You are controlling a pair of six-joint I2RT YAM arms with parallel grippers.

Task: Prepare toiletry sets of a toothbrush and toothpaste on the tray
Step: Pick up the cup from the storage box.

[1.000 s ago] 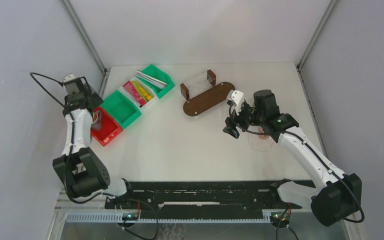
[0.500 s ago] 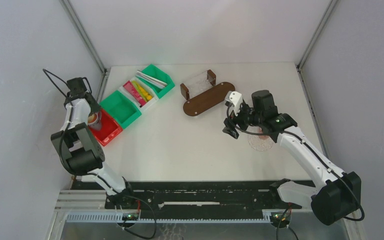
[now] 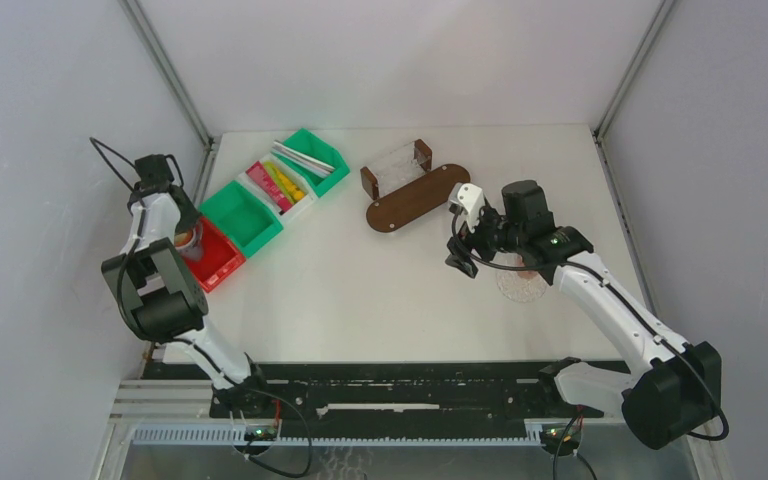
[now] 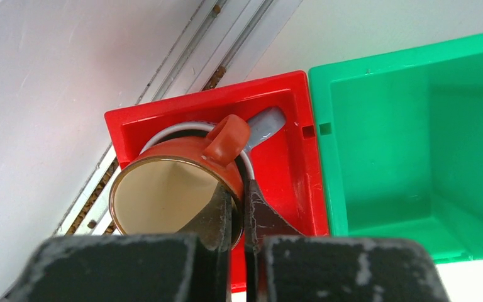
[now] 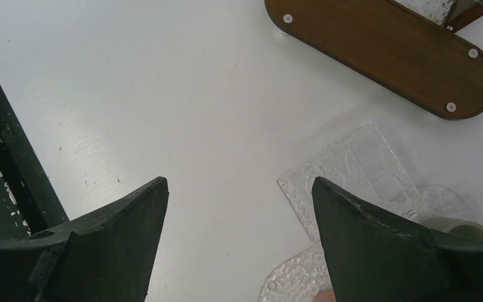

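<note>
At the far left of the counter point(image 3: 360, 300), the left jaws are clenched on the rim of an orange mug point(image 4: 176, 182), which sits nested in a grey mug point(image 4: 267, 123) inside a red bin point(image 4: 283, 157). Toothbrushes point(image 3: 303, 158) and toothpaste tubes point(image 3: 278, 183) lie in their own bins nearby, and the brown oval tray point(image 3: 415, 200) is empty in front of a clear holder point(image 3: 398, 165), so no set looks started there. The right jaws hang released over the counter beside a clear glass dish point(image 5: 352, 170), grasping nothing.
</note>
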